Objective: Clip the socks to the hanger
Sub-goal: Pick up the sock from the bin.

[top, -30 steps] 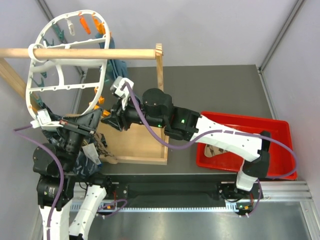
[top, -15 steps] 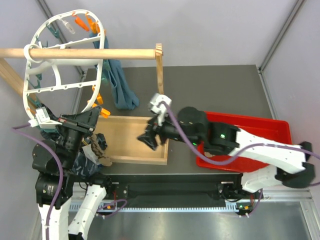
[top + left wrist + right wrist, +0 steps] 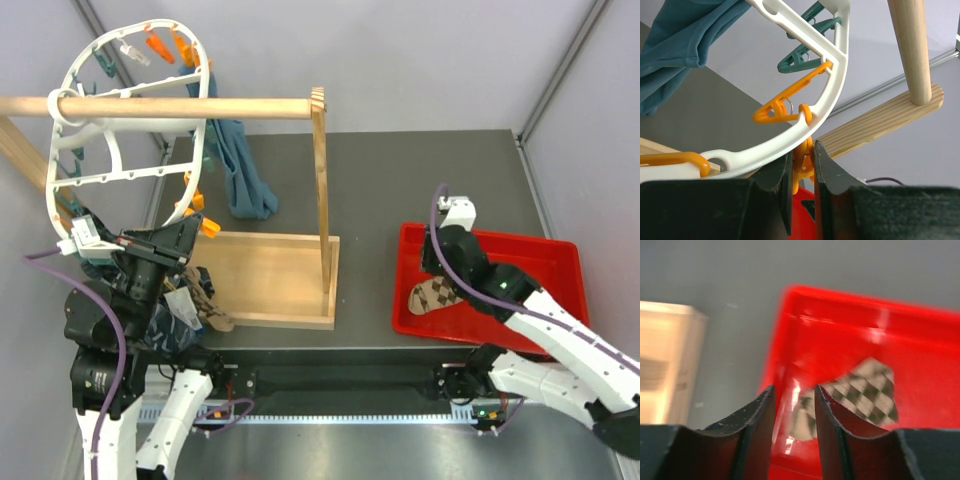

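Note:
The white oval hanger (image 3: 130,173) hangs on the wooden rod at the left, rimmed with orange and teal pegs. My left gripper (image 3: 185,240) is at its lower rim (image 3: 770,145), and its jaws (image 3: 802,172) are shut on an orange peg (image 3: 801,152). An argyle sock (image 3: 203,298) hangs beside the left arm; what holds it is hidden. A second argyle sock (image 3: 432,295) lies in the red tray (image 3: 550,255). My right gripper (image 3: 432,262) hovers over that sock (image 3: 865,390), open (image 3: 795,395), with nothing between its fingers.
A wooden rod (image 3: 250,107) rests on a post (image 3: 322,200) that rises from a flat wooden base (image 3: 270,280). A teal cloth (image 3: 240,170) hangs from the hanger. The red tray's left rim (image 3: 785,340) lies just under the right fingers.
My right arm has swung from the hanger's lower rim across to the red tray, with its jaws now apart. The hanger shifted slightly. The left gripper has stayed on the peg.

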